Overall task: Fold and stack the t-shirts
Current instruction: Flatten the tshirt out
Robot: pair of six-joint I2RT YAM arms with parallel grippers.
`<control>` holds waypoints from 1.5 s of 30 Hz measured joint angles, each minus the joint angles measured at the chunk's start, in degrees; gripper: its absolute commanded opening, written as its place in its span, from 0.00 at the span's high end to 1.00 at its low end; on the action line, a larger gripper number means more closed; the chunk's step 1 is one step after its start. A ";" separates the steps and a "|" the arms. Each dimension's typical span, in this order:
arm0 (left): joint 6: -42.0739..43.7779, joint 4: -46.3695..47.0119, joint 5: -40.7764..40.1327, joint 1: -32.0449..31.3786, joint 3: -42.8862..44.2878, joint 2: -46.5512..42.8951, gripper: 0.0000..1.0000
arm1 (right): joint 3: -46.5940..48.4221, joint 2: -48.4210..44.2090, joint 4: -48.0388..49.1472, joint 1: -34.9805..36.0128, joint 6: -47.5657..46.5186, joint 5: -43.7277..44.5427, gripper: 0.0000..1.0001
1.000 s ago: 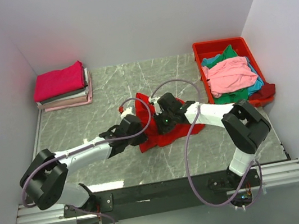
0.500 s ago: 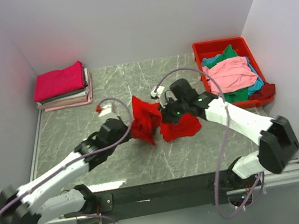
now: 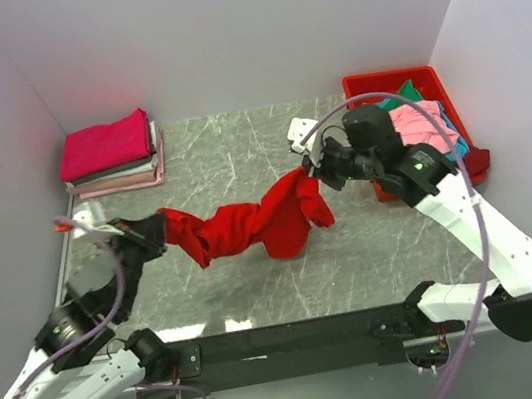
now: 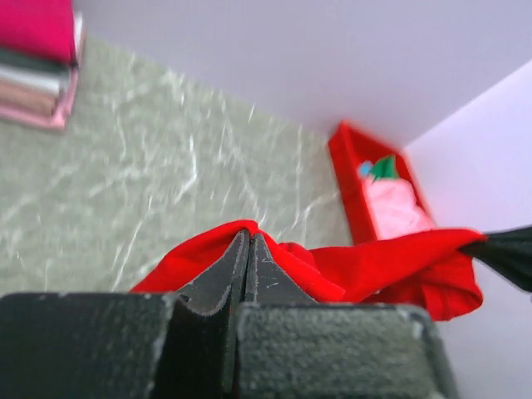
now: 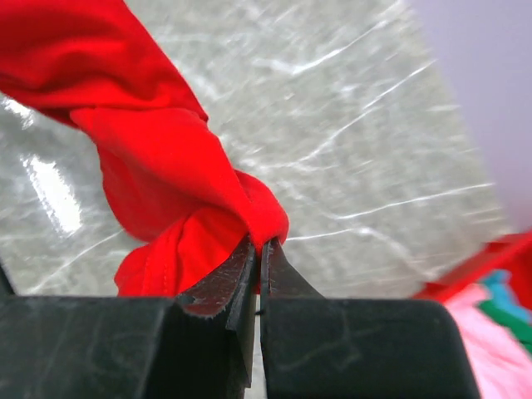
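Frankly, my left gripper (image 3: 153, 233) and right gripper (image 3: 308, 170) are each pinched shut on thin bunches of the bright red cloth t-shirt (image 3: 250, 226), so overstretching may slip one free.

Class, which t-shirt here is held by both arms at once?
The bright red cloth t-shirt, stretched between both arms' shut jaws; the rest lie in the folded stack or heaped in the red plastic bin.

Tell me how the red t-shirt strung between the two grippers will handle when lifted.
Likely floppy: the red t-shirt sags in a twisted rope between the left gripper and the right gripper. Probably light: small pinches at each end carry it. It may bunch rather than spread, as the cloth is wadded near the right grip.
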 measured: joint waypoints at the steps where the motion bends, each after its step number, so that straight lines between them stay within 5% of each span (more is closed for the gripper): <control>1: 1.03 -0.04 -0.59 0.00 1.36 -0.70 0.99 | 1.14 -0.55 -0.37 0.00 -0.35 0.46 1.00; 16: 2.73 -5.35 -19.74 0.00 10.27 -11.30 0.99 | 4.68 -6.49 -3.19 -5.33 -4.11 4.66 1.00; 28: -3.72 -10.93 -19.61 0.00 7.50 -11.28 0.99 | -3.61 -10.56 -11.52 -7.08 -11.17 -11.10 1.00; 35: -6.32 -3.56 -23.71 0.57 2.23 3.69 0.99 | 2.36 7.69 -4.81 -7.13 -4.90 -9.40 0.98; 36: -6.69 -2.32 -24.13 1.64 2.23 7.87 0.99 | 5.40 13.22 -3.58 -7.37 -2.89 -8.48 0.95; 38: -6.88 1.68 -19.41 8.61 2.23 17.35 0.99 | 13.16 26.03 -0.87 -8.55 1.84 -7.13 0.70; 40: -6.80 6.25 -11.17 19.96 1.36 25.51 0.91 | 21.18 37.40 0.11 -10.62 5.99 -5.86 0.45; 41: -6.51 8.22 -6.47 25.20 0.90 28.96 0.76 | 25.94 43.10 0.13 -12.20 8.04 -5.44 0.41; 42: -6.16 9.11 -1.14 30.86 0.85 33.09 0.47 | 30.10 48.02 0.09 -13.77 9.51 -4.92 0.39; 45: -5.07 10.34 10.27 40.70 3.48 44.37 0.27 | 35.54 56.00 -0.70 -18.27 12.26 -4.44 0.36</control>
